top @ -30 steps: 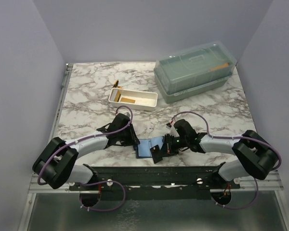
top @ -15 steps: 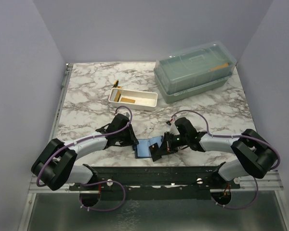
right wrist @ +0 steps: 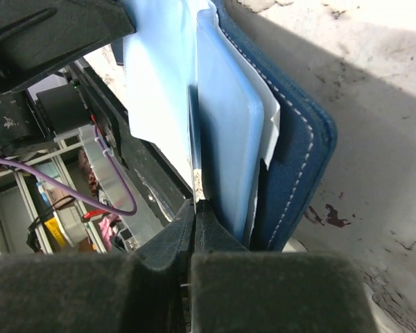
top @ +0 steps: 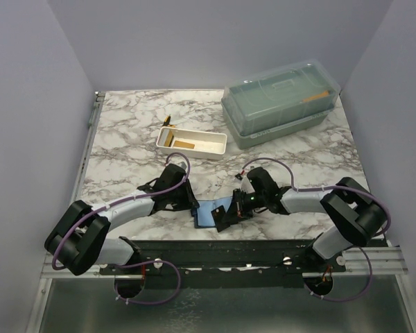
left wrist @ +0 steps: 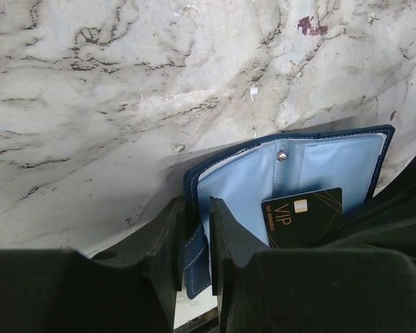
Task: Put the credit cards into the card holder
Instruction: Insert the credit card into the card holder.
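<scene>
The card holder (top: 208, 214) is a navy wallet lying open near the table's front edge, with its light-blue pockets (left wrist: 263, 170) showing. My left gripper (top: 193, 205) (left wrist: 197, 208) is closing on the wallet's left edge. A dark credit card (left wrist: 303, 216) marked VIP is over the open wallet, outside the pockets. My right gripper (top: 230, 212) (right wrist: 196, 205) is shut on that card, which appears edge-on in the right wrist view beside the wallet's navy cover (right wrist: 298, 139). Another orange-tan credit card (top: 184, 144) lies in the white tray.
The long white tray (top: 218, 142) sits mid-table behind the arms. A small yellow and dark object (top: 168, 121) lies just beyond it. A large translucent green lidded box (top: 281, 100) stands at the back right. The black mounting rail (top: 215, 250) runs along the front edge.
My right gripper has shifted a little to the left with the dark card, closer against the wallet. The left gripper has stayed in place on the wallet's edge, its jaws narrowing slightly.
</scene>
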`<state>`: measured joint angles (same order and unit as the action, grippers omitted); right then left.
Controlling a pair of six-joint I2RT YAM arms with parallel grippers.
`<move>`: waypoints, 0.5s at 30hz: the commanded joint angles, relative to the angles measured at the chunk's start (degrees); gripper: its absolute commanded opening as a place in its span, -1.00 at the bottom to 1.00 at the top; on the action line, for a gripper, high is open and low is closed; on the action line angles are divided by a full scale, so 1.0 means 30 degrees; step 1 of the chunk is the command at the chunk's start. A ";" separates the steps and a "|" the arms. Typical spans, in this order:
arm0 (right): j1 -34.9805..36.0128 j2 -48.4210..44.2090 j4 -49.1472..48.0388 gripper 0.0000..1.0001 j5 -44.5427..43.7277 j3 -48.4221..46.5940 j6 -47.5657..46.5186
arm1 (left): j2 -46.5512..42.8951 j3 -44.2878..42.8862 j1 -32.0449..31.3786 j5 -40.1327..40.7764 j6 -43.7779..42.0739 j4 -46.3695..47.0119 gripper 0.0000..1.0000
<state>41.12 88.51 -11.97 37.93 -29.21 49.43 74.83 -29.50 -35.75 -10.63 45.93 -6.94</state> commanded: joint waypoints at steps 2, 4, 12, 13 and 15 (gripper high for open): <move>-0.0229 0.0964 -0.0723 -0.99 0.0704 -0.0544 -0.0301 | -0.0363 0.0168 -0.0027 0.0029 -0.0450 -0.0119 -0.53; -0.0322 0.1317 -0.1073 -0.99 0.0872 -0.0554 -0.0304 | -0.0318 0.0164 -0.0023 0.0003 -0.0512 -0.0090 -0.54; -0.0936 0.2517 -0.2435 -0.99 0.1504 -0.0846 -0.0521 | -0.0230 0.0250 -0.0025 -0.0227 -0.0580 0.0055 -0.58; -0.0982 0.2595 -0.2630 -0.99 0.1444 -0.0851 -0.0625 | -0.0225 0.0252 -0.0021 -0.0256 -0.0575 0.0072 -0.58; -0.1016 0.2812 -0.3047 -0.99 0.1337 -0.0896 -0.0800 | -0.0232 0.0252 -0.0042 -0.0318 -0.0539 0.0127 -0.58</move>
<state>38.65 95.02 -17.72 41.63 -30.87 48.99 74.67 -29.50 -35.75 -10.70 45.32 -6.92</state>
